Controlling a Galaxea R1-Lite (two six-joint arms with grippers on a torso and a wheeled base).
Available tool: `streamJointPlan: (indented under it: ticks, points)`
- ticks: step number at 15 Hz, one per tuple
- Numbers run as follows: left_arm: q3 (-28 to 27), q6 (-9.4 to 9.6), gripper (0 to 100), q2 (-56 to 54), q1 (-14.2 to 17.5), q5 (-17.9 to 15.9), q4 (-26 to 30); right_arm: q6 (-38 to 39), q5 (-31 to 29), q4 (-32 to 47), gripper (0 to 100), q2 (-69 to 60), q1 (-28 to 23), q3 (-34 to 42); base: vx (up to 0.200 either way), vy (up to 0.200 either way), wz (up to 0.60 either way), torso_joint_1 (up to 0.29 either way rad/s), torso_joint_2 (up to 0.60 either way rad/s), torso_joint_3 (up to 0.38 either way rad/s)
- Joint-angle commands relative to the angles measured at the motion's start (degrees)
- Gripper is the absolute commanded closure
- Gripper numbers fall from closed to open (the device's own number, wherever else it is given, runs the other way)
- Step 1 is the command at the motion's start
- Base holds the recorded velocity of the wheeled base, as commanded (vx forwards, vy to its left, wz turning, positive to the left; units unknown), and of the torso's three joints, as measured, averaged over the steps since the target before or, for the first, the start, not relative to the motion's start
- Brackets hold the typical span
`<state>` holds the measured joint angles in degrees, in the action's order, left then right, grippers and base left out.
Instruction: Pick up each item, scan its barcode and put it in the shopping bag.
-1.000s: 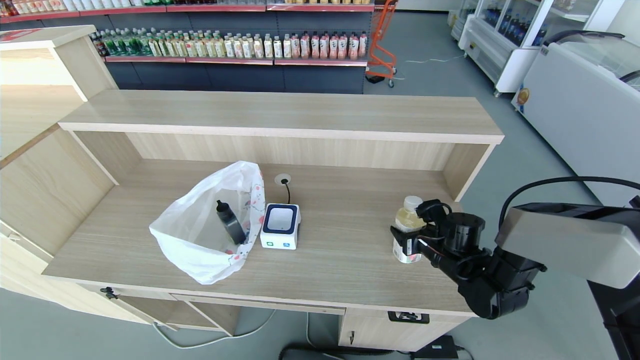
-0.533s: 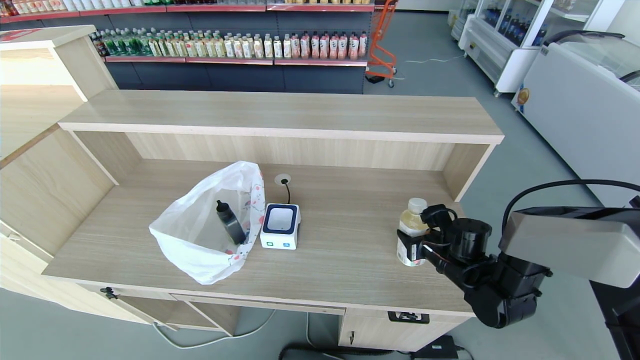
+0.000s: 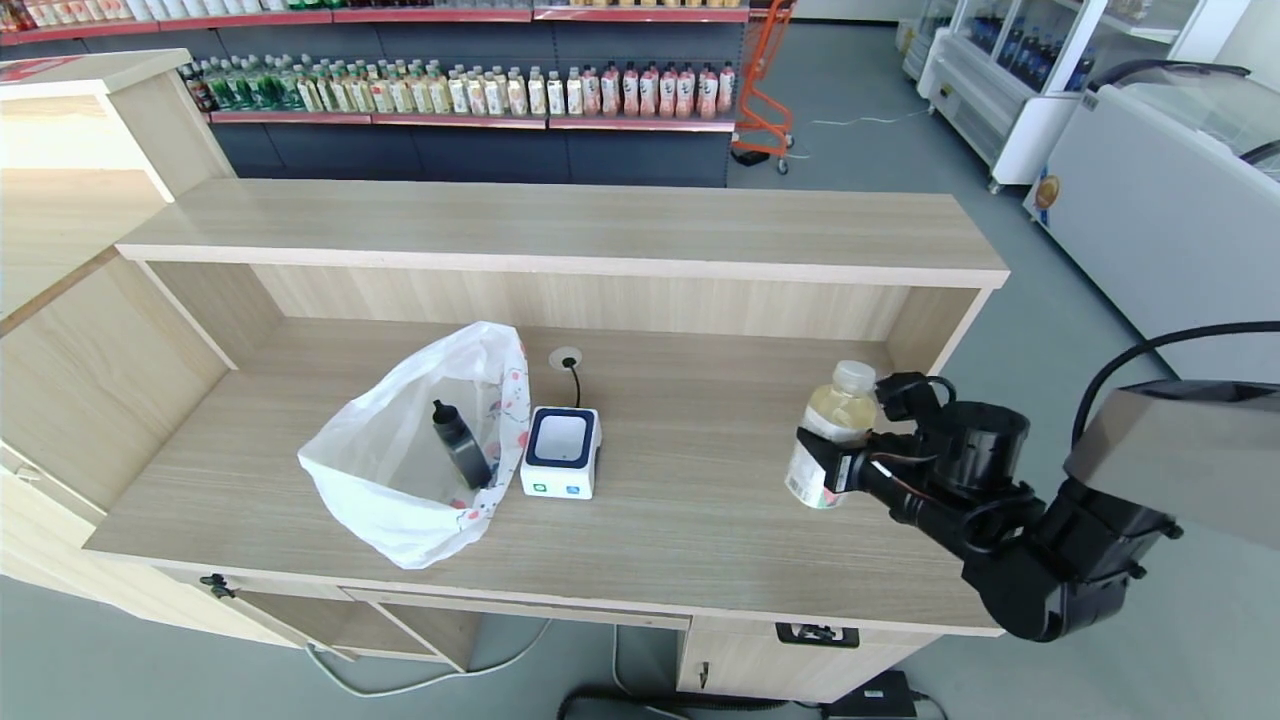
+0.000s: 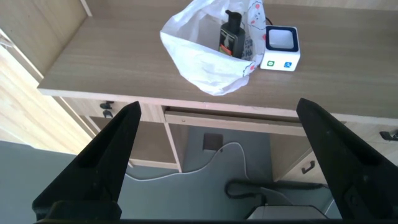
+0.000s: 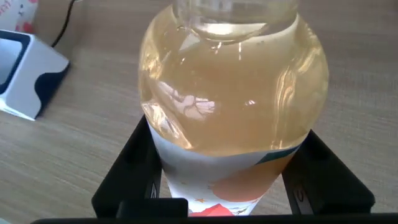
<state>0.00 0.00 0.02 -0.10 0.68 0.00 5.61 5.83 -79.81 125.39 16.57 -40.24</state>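
Wood-grain counter (image 3: 680, 480), rounded clear-plastic bottle (image 3: 832, 435)

The bottle (image 3: 833, 432) has yellow drink, a white cap and a white and orange label. The shopping bag (image 3: 385, 505) is white with little red spots. The small bottle (image 3: 460, 446) is black. The scanner (image 3: 562, 453) is white and dark blue. The counter (image 3: 690, 480) is pale streaky wood.

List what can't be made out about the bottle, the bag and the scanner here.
Bottle barcode: head view, too small; right wrist view, label partly behind the right hand fingers.
Bottle cap: right wrist view, cut off by the edge.
Dark bottle base: head view, hidden by shopping bag folds.
Scanner: right wrist view, cut by the edge.
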Motion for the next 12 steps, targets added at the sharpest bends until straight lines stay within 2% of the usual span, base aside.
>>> streamJointPlan:
  ticks: [1, 5, 6, 9, 12]
  points:
    - [0.00, 0.00, 0, -0.02, 0.01, 0.02, 0.00, 7.75, 13.16, -0.52, 100, -14.91, 0.13, 8.78, 0.000, 0.000, 0.00, 0.000, 0.00, 0.000]
    - [0.00, 0.00, 0, -0.02, 0.01, 0.02, 0.00, 12.15, 28.10, -0.26, 100, -23.97, 2.77, 16.69, 0.000, 0.000, 0.00, 0.000, 0.00, 0.000]
    - [0.00, 0.00, 0, -0.02, 0.01, 0.02, 0.00, 12.15, 30.03, -0.17, 100, -24.85, 3.03, 17.83, 0.000, 0.000, 0.00, 0.000, 0.00, 0.000]
    - [0.00, 0.00, 0, -0.02, 0.01, 0.02, 0.00, 14.08, 31.26, 4.23, 100, -28.62, 7.34, 17.65, 0.000, 0.000, 0.00, 0.000, 0.00, 0.000]
    - [0.00, 0.00, 0, -0.02, 0.01, 0.02, 0.00, 22.34, 31.09, 6.42, 100, -31.35, 12.09, 18.36, 0.000, 0.000, 0.00, 0.000, 0.00, 0.000]
